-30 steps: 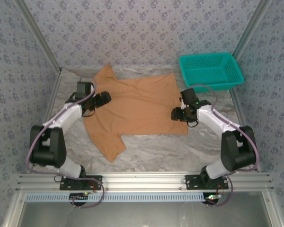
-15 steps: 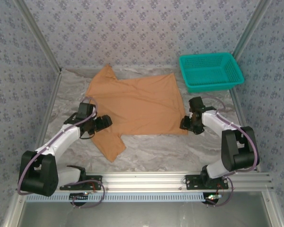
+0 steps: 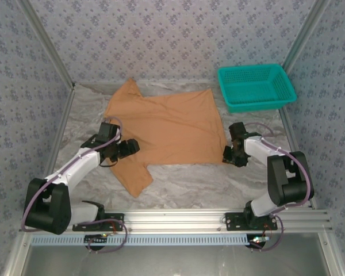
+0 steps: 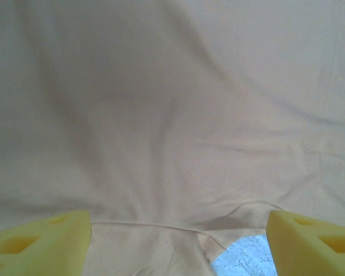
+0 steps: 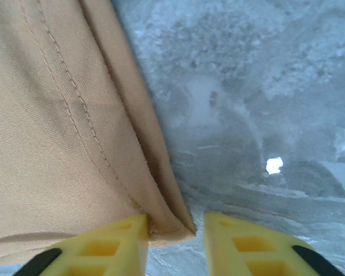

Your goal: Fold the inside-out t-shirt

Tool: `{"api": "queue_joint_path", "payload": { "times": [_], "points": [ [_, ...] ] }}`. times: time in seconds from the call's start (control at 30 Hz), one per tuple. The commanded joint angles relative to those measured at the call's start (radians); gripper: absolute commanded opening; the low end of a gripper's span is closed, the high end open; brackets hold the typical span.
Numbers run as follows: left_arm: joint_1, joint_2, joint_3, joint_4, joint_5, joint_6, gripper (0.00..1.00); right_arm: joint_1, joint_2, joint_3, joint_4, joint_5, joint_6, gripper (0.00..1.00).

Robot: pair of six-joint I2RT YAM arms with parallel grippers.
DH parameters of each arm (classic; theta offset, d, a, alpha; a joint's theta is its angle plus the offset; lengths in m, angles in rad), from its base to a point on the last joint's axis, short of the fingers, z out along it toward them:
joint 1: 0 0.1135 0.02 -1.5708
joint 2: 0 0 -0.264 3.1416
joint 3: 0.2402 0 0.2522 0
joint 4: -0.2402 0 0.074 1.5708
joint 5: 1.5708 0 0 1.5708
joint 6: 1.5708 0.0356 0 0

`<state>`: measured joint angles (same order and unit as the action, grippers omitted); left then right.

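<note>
Ok so the biggest thing is the grey marbled table [image 3: 184, 184], and the t-shirt [image 3: 167, 126] is spread out flat across the middle of it. It's a plain orange-tan shirt. One sleeve points to the far left and the other hangs toward the near left, with the hem edge on the right side. A teal plastic basket [image 3: 256, 86] sits in the far right corner, just beside the shirt.

The left gripper [image 3: 129, 148] is low over the near-left part of the shirt, by the sleeve. In the left wrist view its yellow fingers [image 4: 40, 241] are spread wide, with smooth cloth [image 4: 172, 115] ahead of them and a small patch of table [image 4: 241, 259] near the right finger.

The right gripper [image 3: 229, 154] is down at the near-right corner of the shirt. Up close, the hem [image 5: 57, 126] shows two rows of stitching, and that corner sits right in the narrow gap between the fingers [image 5: 103, 247]. The left finger touches the cloth. The jaws are only a little apart and not pinching it, and there's bare table [image 5: 247, 115] next to it.
</note>
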<state>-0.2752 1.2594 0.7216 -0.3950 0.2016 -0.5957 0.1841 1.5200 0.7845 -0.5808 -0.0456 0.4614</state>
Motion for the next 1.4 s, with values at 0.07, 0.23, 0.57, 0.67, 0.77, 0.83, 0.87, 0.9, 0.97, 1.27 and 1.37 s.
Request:
{"api": "queue_joint_path", "payload": {
  "times": [0.07, 0.23, 0.57, 0.67, 0.77, 0.83, 0.87, 0.9, 0.97, 1.27, 1.37],
  "points": [
    [-0.004, -0.011, 0.024, -0.040, -0.002, 0.020, 0.80, 0.034, 0.052, 0.000, 0.064, -0.041, 0.010, 0.21],
    [-0.021, -0.051, 0.023, -0.105, -0.005, 0.015, 0.80, 0.032, 0.045, 0.006, 0.049, -0.049, 0.000, 0.07],
    [-0.372, -0.210, -0.067, -0.395, -0.226, -0.165, 0.75, 0.031, 0.008, 0.017, 0.033, -0.052, -0.019, 0.00],
    [-0.515, -0.210, -0.068, -0.482, -0.286, -0.253, 0.71, 0.031, 0.003, 0.021, 0.030, -0.055, -0.028, 0.00],
    [-0.652, -0.199, -0.070, -0.507, -0.303, -0.330, 0.65, 0.031, 0.000, 0.026, 0.023, -0.060, -0.042, 0.00],
    [-0.707, -0.167, -0.060, -0.527, -0.291, -0.359, 0.59, 0.031, 0.001, 0.030, 0.024, -0.063, -0.048, 0.00],
    [-0.727, -0.148, -0.057, -0.532, -0.280, -0.371, 0.56, 0.031, 0.001, 0.031, 0.023, -0.066, -0.052, 0.00],
    [-0.743, -0.131, -0.059, -0.527, -0.267, -0.385, 0.53, 0.031, -0.001, 0.031, 0.024, -0.068, -0.053, 0.00],
    [-0.772, -0.111, -0.081, -0.485, -0.229, -0.411, 0.49, 0.031, -0.001, 0.030, 0.025, -0.068, -0.058, 0.00],
    [-0.771, -0.031, -0.108, -0.376, -0.196, -0.388, 0.49, 0.028, -0.020, 0.011, 0.032, -0.073, -0.058, 0.00],
    [-0.761, -0.006, -0.118, -0.347, -0.195, -0.380, 0.48, 0.027, -0.021, 0.012, 0.029, -0.076, -0.060, 0.00]
  ]
}}
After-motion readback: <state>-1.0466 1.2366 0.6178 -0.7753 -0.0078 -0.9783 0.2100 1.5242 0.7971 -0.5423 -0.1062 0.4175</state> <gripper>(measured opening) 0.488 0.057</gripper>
